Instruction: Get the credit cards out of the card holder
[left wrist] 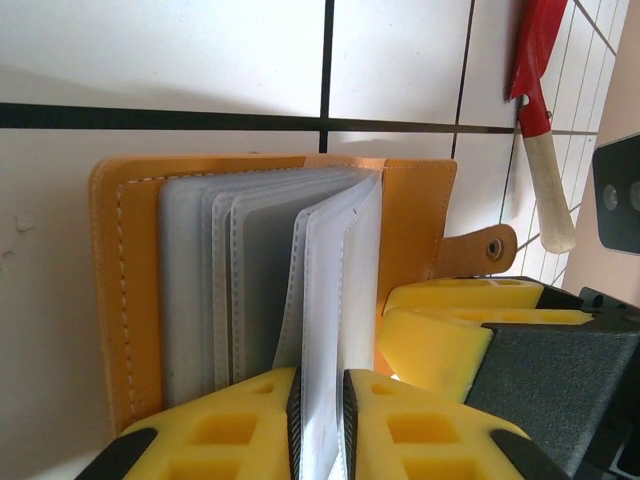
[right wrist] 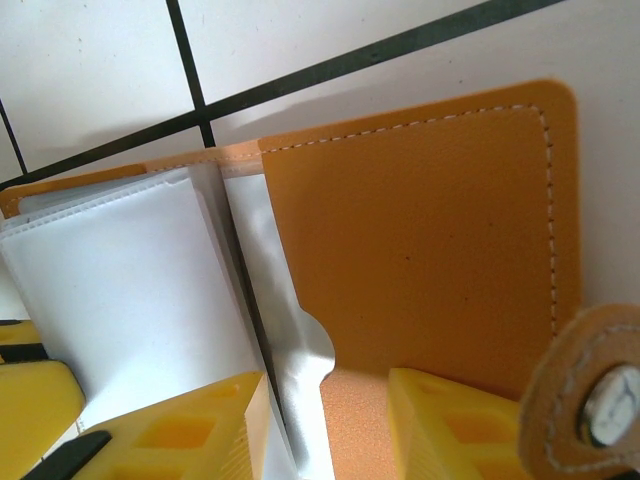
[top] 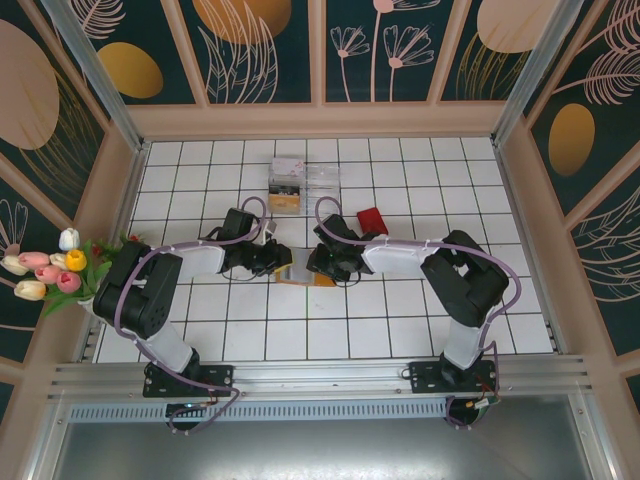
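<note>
- Overhead, at the centre of the tiled table [top: 400, 320]: the tan card holder [top: 303, 276] lies open and flat. My left gripper [top: 277, 259] is at its 9 o'clock and my right gripper [top: 322, 264] at its 3 o'clock, both right against it.
- Left wrist camera: the holder is spread like a book, its clear leaves fanned up from the spine. One pale leaf [left wrist: 330, 290] stands on edge and runs down to 6 o'clock, straight between my yellow fingers [left wrist: 230, 430].
- The left gripper is still part open around that pale leaf, with a dark pad on each side of it.
- I cannot tell whether the leaf carries any of the credit cards.
- At 4 o'clock in the same view, the right gripper's yellow fingers sit over the holder's right-hand orange panel, just below the snap tab [left wrist: 480, 250].
- Right wrist camera: the right gripper's jaws stand apart, clamped on nothing. The orange panel and the edge of a silvery leaf [right wrist: 300, 380] show in the gap at 6 o'clock. I cannot tell whether the tips press the panel.
- Around the holder, overhead: a clear plastic box [top: 293, 180] lies at its 12 o'clock, well apart, and a red spatula [top: 372, 220] at its 2 o'clock, near the right arm. A bunch of tulips [top: 48, 270] sits at the table's 9 o'clock edge.
</note>
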Robot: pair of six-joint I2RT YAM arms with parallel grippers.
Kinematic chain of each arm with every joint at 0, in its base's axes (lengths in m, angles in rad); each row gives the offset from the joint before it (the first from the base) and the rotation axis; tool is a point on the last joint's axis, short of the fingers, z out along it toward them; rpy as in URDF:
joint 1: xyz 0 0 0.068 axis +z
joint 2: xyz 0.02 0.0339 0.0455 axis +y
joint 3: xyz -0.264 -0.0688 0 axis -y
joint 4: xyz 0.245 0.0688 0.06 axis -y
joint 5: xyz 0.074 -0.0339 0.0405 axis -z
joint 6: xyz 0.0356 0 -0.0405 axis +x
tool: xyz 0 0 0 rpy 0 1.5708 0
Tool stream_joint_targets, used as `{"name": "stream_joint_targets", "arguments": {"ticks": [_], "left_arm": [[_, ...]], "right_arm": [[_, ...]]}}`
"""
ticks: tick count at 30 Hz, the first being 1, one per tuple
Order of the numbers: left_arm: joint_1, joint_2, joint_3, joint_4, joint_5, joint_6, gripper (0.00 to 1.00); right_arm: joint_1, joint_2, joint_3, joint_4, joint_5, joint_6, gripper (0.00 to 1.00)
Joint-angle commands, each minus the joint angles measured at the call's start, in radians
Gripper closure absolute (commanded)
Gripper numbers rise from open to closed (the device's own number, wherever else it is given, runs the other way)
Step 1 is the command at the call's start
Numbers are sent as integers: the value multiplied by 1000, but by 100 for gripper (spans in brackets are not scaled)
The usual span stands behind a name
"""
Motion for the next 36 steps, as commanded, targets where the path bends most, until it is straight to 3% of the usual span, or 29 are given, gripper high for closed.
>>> {"name": "stream_joint_targets", "arguments": {"ticks": [1,11,18,26,36], "left_arm": [[3,10,-4,25,28,-2,79],[3,5,-22,93,67,-30,80],[3,14,-21,114,81,-42,83],[3,25,-22,138,87,-51,85],[3,31,-19,145,97,-57,85]], "right_arm": [[-5,-11,-23,15,-4,-6,62],[-17,-46,-50,66,-40,-15,61],[-16,-110,-71,127,-88,-108,59],[-6,-129,-73,125,-97,-212,38],[41,-53,-10,66,-48,-272,26]]}}
